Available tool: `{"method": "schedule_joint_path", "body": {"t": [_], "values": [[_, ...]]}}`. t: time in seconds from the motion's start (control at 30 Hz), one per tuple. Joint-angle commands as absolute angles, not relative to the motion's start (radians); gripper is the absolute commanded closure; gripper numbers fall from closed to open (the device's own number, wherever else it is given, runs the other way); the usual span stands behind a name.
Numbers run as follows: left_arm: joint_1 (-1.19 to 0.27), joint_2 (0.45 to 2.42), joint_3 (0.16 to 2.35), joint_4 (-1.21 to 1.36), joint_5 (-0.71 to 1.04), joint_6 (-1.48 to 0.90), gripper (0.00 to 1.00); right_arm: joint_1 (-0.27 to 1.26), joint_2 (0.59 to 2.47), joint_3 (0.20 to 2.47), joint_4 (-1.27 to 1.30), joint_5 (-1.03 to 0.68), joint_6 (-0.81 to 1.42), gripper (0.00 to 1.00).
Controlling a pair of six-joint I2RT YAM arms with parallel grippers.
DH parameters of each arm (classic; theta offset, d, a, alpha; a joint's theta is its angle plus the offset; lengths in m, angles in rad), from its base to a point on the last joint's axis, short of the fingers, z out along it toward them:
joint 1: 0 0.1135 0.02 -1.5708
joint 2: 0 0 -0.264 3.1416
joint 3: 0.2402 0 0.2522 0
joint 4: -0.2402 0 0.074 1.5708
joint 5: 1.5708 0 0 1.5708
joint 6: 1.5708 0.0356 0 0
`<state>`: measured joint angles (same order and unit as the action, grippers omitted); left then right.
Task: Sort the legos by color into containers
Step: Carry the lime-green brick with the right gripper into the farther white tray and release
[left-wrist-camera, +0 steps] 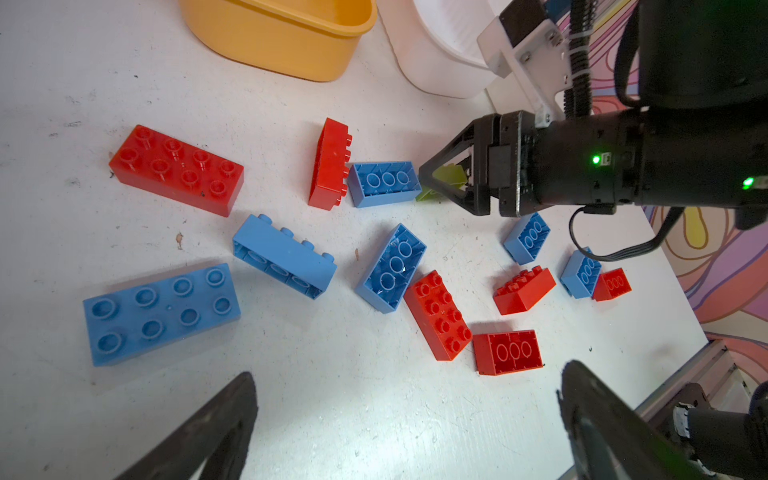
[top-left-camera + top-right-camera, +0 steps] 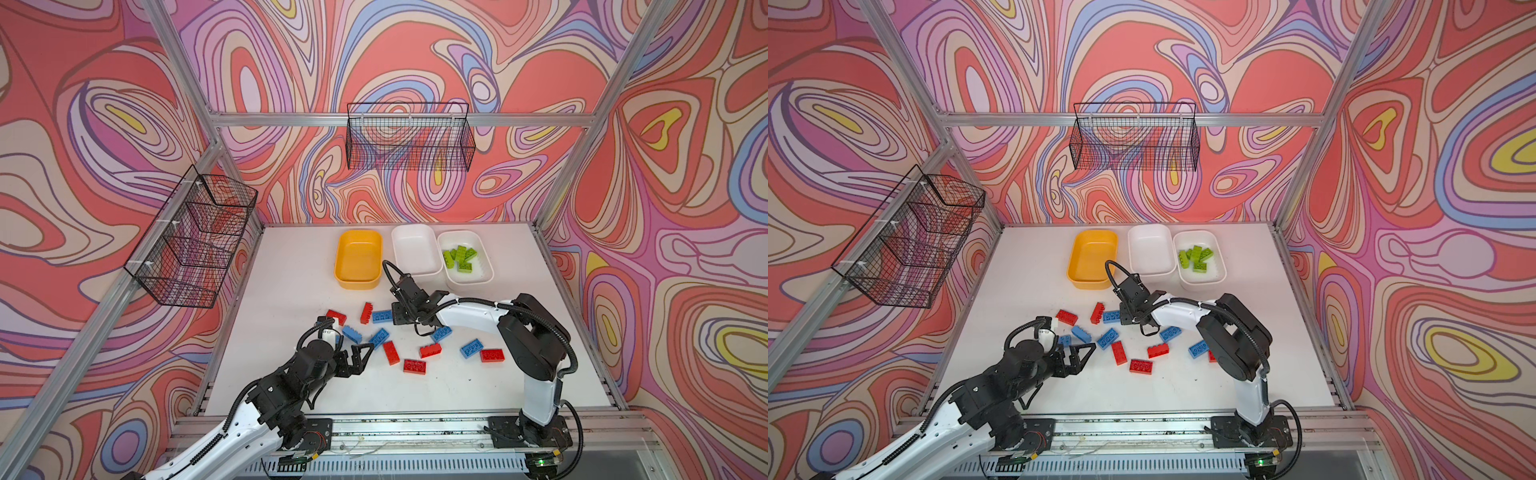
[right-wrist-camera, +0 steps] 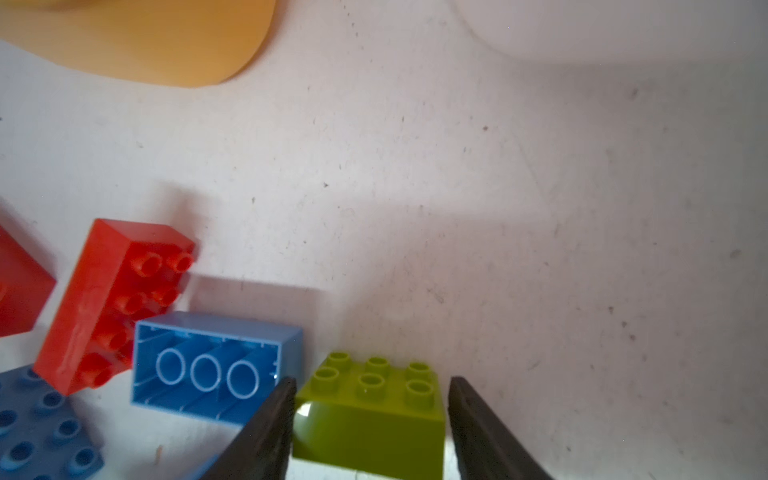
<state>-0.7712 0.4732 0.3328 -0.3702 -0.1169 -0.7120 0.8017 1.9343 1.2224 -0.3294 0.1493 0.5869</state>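
The right gripper [image 3: 370, 384] is positioned low over a green brick [image 3: 370, 419] on the table [image 2: 291, 266], mid-frame in both top views, just below the row of tubs. The brick is bracketed by narrowed jaws: one finger [image 3: 270, 432] is pressed against its side, and the other is set just beside it with a thin sliver of light between. Whether the brick is actually clamped cannot be told. The brick is seen studs up and, as far as can be judged, resting on the table.

A blue brick [image 3: 208, 365] is lying right beside it, hollow side showing, and a red brick [image 3: 112, 303] is tipped on its side against that one.

The left gripper [image 2: 360, 356] is held low at lower centre-left of both top views, jaws spread wide, near the loose bricks.

Six red bricks [image 1: 176, 170] and six blue bricks [image 1: 162, 313] are counted in the left wrist view. In both top views they are scattered over the middle of the table.

The tubs are lined up at upper centre of the table area. The yellow tub [image 2: 358, 284] is on the left and a white tub [image 2: 415, 249] is in the middle. A second white tub [image 2: 478, 276] on the right is loaded with a pile of green bricks [image 2: 459, 257]
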Motion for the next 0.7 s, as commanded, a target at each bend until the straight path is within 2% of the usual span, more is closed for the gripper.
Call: {"method": "schedule_joint_path", "body": {"t": [0.0, 0.27, 0.43, 0.67], "values": [[-0.765, 0.46, 0.318, -0.369, -0.131, -0.727, 0.0, 0.807, 1.957, 1.221, -0.344, 0.168, 0.597, 0.43], [-0.766, 0.44, 0.317, -0.378, -0.133, -0.726, 0.0, 0.807, 1.936, 1.242, -0.386, 0.192, 0.585, 0.59], [-0.766, 0.461, 0.335, -0.363, -0.124, -0.709, 0.0, 0.795, 1.854, 1.278, -0.457, 0.273, 0.543, 0.62], [-0.766, 0.614, 0.398, -0.281, -0.099, -0.663, 0.0, 0.592, 1.717, 1.287, -0.479, 0.286, 0.47, 0.63]]}}
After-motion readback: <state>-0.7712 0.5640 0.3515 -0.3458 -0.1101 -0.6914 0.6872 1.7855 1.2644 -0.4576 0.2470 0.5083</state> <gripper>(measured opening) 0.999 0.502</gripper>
